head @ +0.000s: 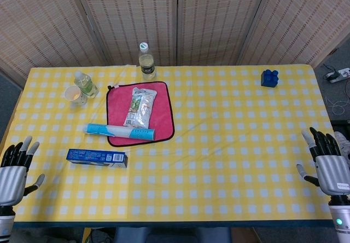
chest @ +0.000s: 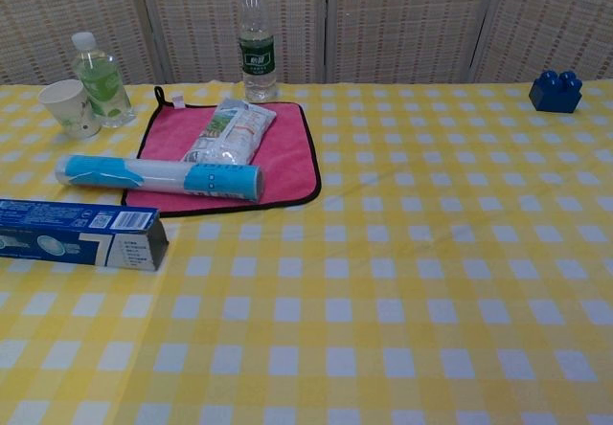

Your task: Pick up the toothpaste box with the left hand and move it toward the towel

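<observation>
A blue toothpaste box (head: 97,157) (chest: 81,233) lies flat on the yellow checked table, just below and left of the pink towel (head: 162,109) (chest: 284,151). The towel carries a silver packet (head: 140,106) (chest: 230,131) and a blue-and-white tube (head: 120,131) (chest: 158,177) across its lower edge. My left hand (head: 15,169) hovers open at the table's left edge, well left of the box. At the right edge my right hand (head: 330,165) is open too. Neither hand shows in the chest view.
A paper cup (head: 72,94) (chest: 67,106) and a small bottle (head: 86,84) (chest: 99,78) stand at the back left. A taller bottle (head: 146,61) (chest: 257,37) stands behind the towel. A blue toy brick (head: 269,77) (chest: 555,91) sits at the back right.
</observation>
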Controlling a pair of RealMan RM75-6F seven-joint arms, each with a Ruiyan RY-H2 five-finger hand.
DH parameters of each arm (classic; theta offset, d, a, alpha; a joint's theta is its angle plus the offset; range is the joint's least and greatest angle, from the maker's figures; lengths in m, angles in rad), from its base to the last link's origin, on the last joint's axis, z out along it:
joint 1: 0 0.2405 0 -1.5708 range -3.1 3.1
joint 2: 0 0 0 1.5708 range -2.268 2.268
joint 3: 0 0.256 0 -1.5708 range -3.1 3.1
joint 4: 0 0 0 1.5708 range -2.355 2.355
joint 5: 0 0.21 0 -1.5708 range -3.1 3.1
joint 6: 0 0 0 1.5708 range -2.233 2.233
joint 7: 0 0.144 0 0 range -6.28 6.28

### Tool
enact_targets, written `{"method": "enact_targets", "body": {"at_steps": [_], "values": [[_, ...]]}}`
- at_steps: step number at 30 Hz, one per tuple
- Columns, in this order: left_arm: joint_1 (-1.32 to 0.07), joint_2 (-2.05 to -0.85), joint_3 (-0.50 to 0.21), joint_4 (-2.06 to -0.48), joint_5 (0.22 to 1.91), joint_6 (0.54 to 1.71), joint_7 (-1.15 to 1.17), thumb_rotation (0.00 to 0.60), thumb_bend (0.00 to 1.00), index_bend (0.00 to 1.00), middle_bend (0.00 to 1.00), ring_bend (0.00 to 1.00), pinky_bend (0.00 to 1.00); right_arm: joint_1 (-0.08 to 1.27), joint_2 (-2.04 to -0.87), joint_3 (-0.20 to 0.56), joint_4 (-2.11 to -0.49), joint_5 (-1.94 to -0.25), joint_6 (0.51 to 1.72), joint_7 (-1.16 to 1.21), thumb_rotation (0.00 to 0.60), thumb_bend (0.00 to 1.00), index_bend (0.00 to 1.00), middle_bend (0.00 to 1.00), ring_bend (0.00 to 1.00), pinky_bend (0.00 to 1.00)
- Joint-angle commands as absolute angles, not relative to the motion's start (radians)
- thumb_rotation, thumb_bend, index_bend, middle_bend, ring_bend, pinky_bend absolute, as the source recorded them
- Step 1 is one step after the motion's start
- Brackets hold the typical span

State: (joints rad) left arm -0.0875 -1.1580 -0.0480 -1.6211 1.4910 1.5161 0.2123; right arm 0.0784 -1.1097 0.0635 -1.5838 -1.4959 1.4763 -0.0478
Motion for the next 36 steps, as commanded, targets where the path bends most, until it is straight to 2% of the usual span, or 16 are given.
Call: {"method": "enact_targets", "body": {"at_steps": [1, 11, 20, 28, 36], "values": [[-0.085, -1.161, -0.043, -1.618, 1.486, 1.511, 0.213, 0.600, 0.29, 0.00, 0.00, 0.00, 0.00, 0.079, -1.110, 0.064, -1.583, -1.497, 1.476, -0.046, 0.600, 0.26, 0.00, 0.00, 0.00, 0.00], [-0.081, -1.161, -0.045, -1.607, 1.497, 1.525, 0.200, 0.600, 0.29, 0.00, 0.00, 0.00, 0.00, 0.074, -1.100, 0.076, -1.587, -1.492, 1.497, -0.042, 0.600, 0.26, 0.00, 0.00, 0.00, 0.00], [-0.149, -1.144, -0.077, -1.581, 1.569, 1.507, 0.210, 0.600, 0.29, 0.00, 0.00, 0.00, 0.00, 0.066, -1.080, 0.095, -1.601, -1.487, 1.529, -0.041, 0.600, 0.26, 0.00, 0.00, 0.00, 0.00], [-0.254, -1.122, -0.093, -1.593, 1.585, 1.372, 0.242, 0.600, 0.29, 0.00, 0.00, 0.00, 0.00, 0.064, -1.065, 0.100, -1.611, -1.493, 1.540, -0.047, 0.600, 0.27, 0.00, 0.00, 0.00, 0.00], [-0.350, -1.130, -0.104, -1.619, 1.503, 1.191, 0.306, 0.600, 0.29, 0.00, 0.00, 0.02, 0.00, 0.060, -1.059, 0.099, -1.614, -1.491, 1.541, -0.045, 0.600, 0.27, 0.00, 0.00, 0.00, 0.00]]}}
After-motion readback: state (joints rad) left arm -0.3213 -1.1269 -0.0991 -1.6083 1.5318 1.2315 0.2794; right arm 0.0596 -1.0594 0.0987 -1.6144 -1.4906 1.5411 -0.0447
